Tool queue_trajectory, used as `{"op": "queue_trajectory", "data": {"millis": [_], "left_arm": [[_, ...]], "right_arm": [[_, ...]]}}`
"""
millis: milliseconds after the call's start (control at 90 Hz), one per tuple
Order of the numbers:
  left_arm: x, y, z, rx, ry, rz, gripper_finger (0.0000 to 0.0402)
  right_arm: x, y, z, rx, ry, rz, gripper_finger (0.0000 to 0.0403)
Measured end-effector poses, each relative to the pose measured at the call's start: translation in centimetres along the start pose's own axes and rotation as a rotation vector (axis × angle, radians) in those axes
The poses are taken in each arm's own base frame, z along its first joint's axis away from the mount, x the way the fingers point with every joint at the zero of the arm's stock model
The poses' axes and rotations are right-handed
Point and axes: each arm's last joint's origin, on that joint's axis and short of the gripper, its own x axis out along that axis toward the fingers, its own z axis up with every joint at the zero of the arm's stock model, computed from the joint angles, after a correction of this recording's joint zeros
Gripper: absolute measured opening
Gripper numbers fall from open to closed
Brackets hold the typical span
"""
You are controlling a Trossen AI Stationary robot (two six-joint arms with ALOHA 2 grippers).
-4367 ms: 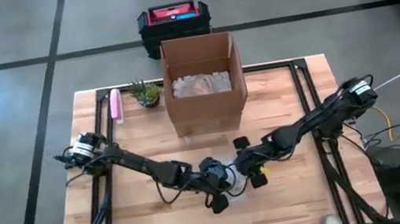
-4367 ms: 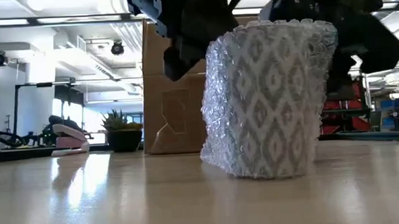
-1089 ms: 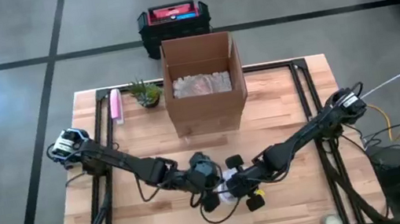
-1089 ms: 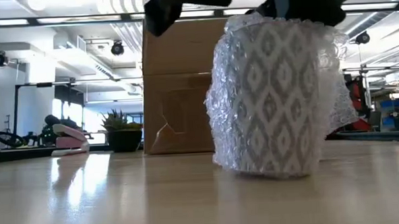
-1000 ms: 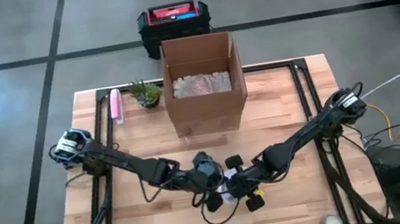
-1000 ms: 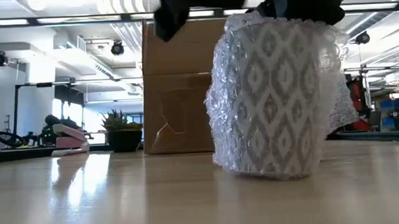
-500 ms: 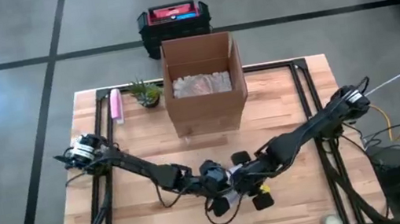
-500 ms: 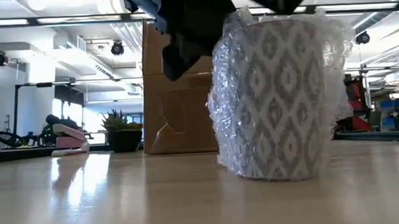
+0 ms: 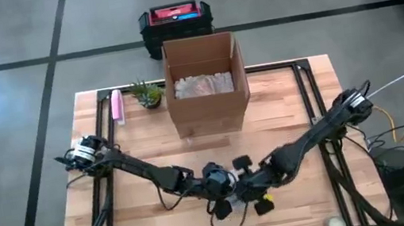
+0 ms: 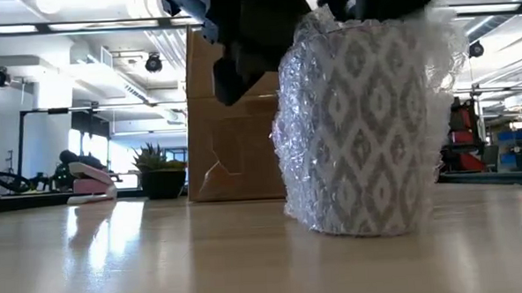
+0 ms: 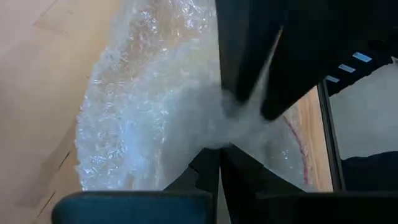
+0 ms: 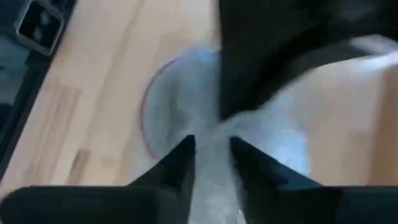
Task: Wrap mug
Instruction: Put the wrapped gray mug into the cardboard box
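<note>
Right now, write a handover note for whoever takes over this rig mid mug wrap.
Left end effector: shut on the bubble wrap, above the mug.
Right end effector: fingers parted, moving at the mug's top.
Mug: upright at the table's front centre, sides covered in wrap.
Cardboard box: behind it, open.
Left: tuck the loose top edge in; boxing, if intended.

The grey-and-white diamond-patterned mug [image 10: 362, 133] stands upright on the table, near the front edge at the middle, wrapped all around in clear bubble wrap [image 11: 143, 118].
</note>
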Motion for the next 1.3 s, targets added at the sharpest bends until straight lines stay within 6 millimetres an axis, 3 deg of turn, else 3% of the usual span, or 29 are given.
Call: {"op": "queue_trajectory", "data": {"millis": [111,278,422,767,889,1111,1244,1300], "left_arm": [[-0.2,0.0,0.1,-0.005,-0.003,-0.005,0.0],[-2.2,-0.9,0.9,-0.022,0.008,-0.073,0.0],[-4.3,-1.5,2.3,0.008,-0.108,-0.02,0.0],[-0.2,0.2,0.1,0.011,-0.018,0.047,0.0],[0.4,0.2,-0.2,0.008,-0.003,0.031,0.0],[0.2,0.2,-0.1,0.014,0.001,0.021,0.0],[0.2,0.2,0.0,0.013,-0.002,0.016,0.0],[0.2,0.2,-0.1,0.014,-0.002,0.015,0.0]], "right_arm": [[1.7,0.2,-0.1,-0.003,0.033,-0.01,0.0008],[2.7,0.3,0.0,-0.002,0.027,-0.012,0.0017],[2.7,0.3,0.0,-0.006,0.016,-0.005,0.0003],[2.2,0.3,0.2,0.002,-0.006,0.007,0.0009],[0.5,0.1,0.1,0.034,-0.022,0.011,0.0022],[-4.9,-0.6,-0.6,0.056,-0.053,0.007,0.0086],[-8.4,-1.3,-2.2,0.099,-0.025,-0.009,0.0129],[-8.7,-1.5,-3.4,0.123,0.026,-0.038,0.0142]]}}
